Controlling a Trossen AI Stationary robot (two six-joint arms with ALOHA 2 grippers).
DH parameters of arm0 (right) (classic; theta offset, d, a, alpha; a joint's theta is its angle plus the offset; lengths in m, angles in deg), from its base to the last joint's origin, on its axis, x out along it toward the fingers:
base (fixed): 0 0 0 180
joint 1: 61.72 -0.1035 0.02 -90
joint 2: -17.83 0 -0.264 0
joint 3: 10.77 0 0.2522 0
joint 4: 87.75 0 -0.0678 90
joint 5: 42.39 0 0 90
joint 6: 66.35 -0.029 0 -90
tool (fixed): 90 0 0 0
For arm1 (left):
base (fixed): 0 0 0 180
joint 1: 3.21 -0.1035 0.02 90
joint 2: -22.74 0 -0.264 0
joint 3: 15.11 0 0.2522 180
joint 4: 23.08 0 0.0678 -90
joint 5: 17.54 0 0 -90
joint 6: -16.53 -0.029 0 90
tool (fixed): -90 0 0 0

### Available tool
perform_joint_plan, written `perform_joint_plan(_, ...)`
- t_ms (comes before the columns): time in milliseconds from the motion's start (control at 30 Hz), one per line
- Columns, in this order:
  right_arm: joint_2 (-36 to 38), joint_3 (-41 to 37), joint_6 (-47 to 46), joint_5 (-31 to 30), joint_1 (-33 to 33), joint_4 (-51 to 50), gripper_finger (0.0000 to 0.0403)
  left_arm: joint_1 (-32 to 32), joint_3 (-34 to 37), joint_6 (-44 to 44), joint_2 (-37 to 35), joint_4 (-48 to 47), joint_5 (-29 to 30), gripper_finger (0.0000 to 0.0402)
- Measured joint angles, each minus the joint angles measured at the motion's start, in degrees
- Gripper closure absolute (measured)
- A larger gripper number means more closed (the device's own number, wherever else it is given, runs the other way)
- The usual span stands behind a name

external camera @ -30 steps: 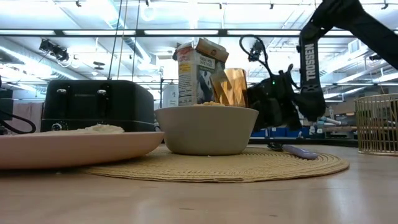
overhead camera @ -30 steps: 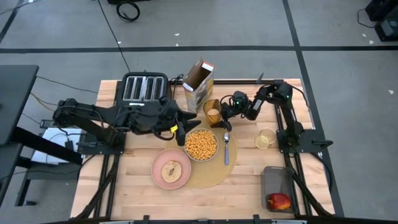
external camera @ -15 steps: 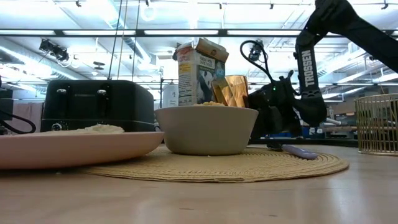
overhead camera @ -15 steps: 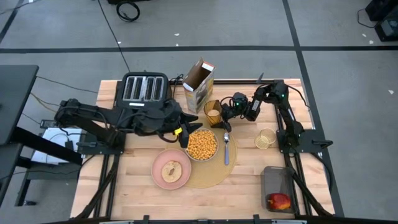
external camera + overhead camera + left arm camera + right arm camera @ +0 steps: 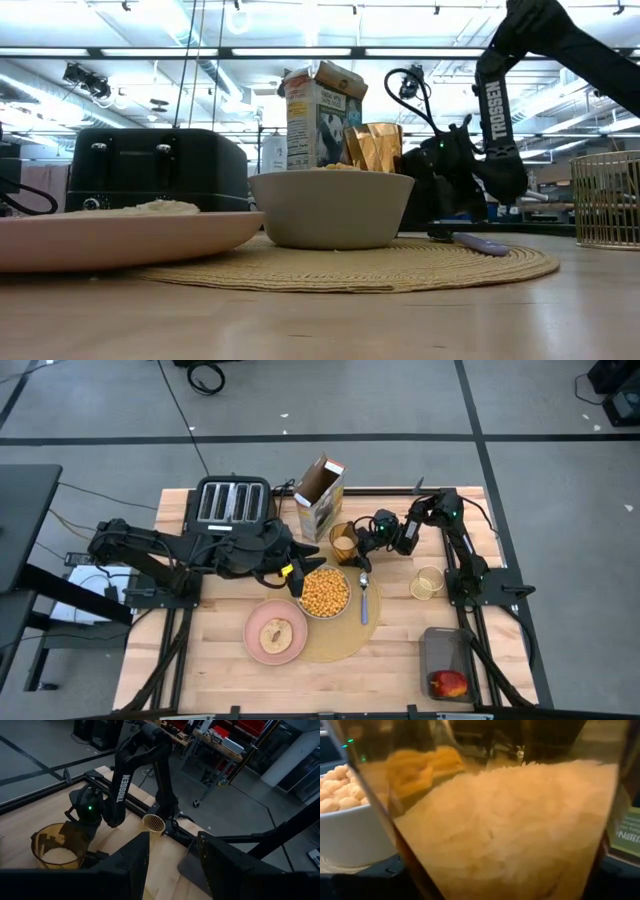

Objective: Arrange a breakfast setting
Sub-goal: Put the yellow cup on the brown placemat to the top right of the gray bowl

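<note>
**Amber cup held beside the placemat**

We are taking the large round tan placemat (image 5: 335, 628) as our landmark on the wooden table (image 5: 220, 680). Beyond its far edge, the black toaster (image 5: 232, 501) and the open carton (image 5: 320, 493) are standing. We are seeing the pink plate (image 5: 276, 632) overlapping the mat's left edge, with the round bread piece (image 5: 276, 631) lying on it. The pale grey bowl (image 5: 323, 592), full of round cereal, is sitting on the mat's far half, just beside the plate. The dark tray (image 5: 447, 659) with the red apple (image 5: 449, 683) is lying well to the right of the mat, near the table's front corner.

The right gripper (image 5: 362, 539) is closing on the amber translucent cup (image 5: 343, 540) just past the mat's far edge, next to the carton; the cup is holding a pale filling and is leaning slightly in the low view. The left gripper (image 5: 296, 578) is hovering at the mat's far left edge beside the bowl, its fingers standing apart with nothing between them.

A small wire cup (image 5: 427, 581) is standing to the right of the mat. The metal spoon (image 5: 364, 596) is lying on the mat's right part, beside the bowl
</note>
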Motion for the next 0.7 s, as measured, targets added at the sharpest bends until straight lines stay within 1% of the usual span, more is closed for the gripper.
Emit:
perform_joint_plan(167, 0.4, -1.1, 0.0, -0.1, 0.0, -0.3, 0.0033, 0.0, 0.0, 0.3, 0.0, -0.1, 0.0, 0.0230)
perform_joint_plan(300, 3.9, -2.2, 1.4, -0.9, -0.1, -1.7, 0.0023, 0.0, 0.0, 1.7, 0.0, -1.7, 0.0, 0.0230)
perform_joint_plan(400, 6.9, -2.8, 1.6, -1.5, -0.1, -5.7, 0.0020, 0.0, 0.0, 3.3, -0.1, -4.4, 0.0, 0.0230)
perform_joint_plan(500, 9.2, -3.8, 2.4, -2.1, -0.1, -9.4, 0.0020, 0.0, 0.0, 3.5, -0.3, -5.0, 0.0, 0.0230)
perform_joint_plan(700, 15.2, -7.1, 4.4, -4.5, -0.1, -15.8, 0.0020, 0.6, 0.0, 3.3, -3.5, -7.2, -0.3, 0.0230)
